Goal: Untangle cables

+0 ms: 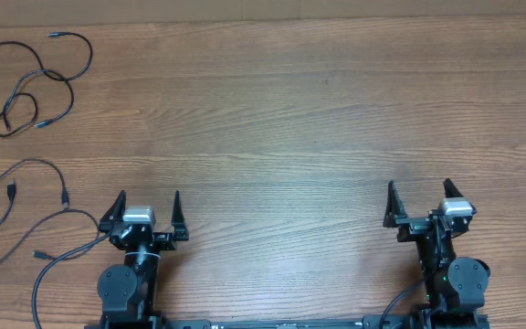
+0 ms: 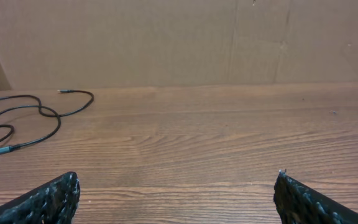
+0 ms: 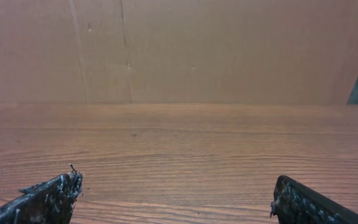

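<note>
Thin black cables lie as loose loops at the table's far left. One cable (image 1: 39,78) loops at the back left, and another (image 1: 26,196) curves nearer the front left. Part of the back cable shows in the left wrist view (image 2: 48,113), with a plug end at its left. My left gripper (image 1: 148,212) is open and empty at the front left, to the right of the cables. My right gripper (image 1: 420,203) is open and empty at the front right, far from them. The right wrist view shows no cable.
The wooden table (image 1: 290,128) runs to a brown cardboard wall (image 2: 166,37) at the back. A thicker black arm cable (image 1: 62,260) trails left of the left arm's base.
</note>
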